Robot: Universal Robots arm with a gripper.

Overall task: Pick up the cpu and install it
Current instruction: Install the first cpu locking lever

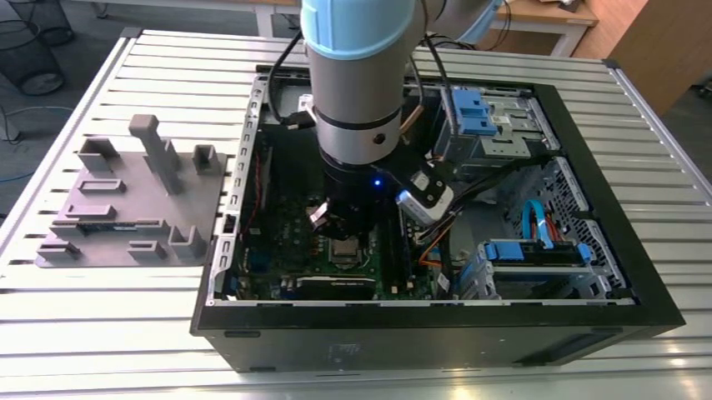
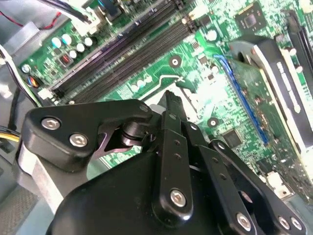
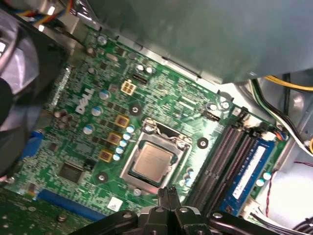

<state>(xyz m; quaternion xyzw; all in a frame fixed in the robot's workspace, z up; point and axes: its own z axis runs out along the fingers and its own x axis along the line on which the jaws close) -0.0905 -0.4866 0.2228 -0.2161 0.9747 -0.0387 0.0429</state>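
The cpu [image 3: 152,163] is a small square chip with a silver-grey top. It lies flat inside the metal-framed socket [image 3: 128,169] on the green motherboard [image 3: 88,142]. My gripper [image 3: 167,191] is shut with nothing between its fingers, and its tips hover just off one edge of the socket, close above the board. In the second wrist view the closed fingertips [image 2: 169,98] point down at the board beside the socket. In the exterior view the gripper [image 1: 343,227] reaches down into the open computer case [image 1: 445,321], right over the socket [image 1: 347,247].
Long memory slots [image 3: 220,156] run beside the socket, one holding a stick with a blue label [image 3: 249,164]. An expansion card [image 2: 254,93] stands nearby. Blue drive bays [image 1: 478,112] and cables [image 1: 439,242] fill the case's right side. A grey fixture plate [image 1: 133,200] lies left of the case.
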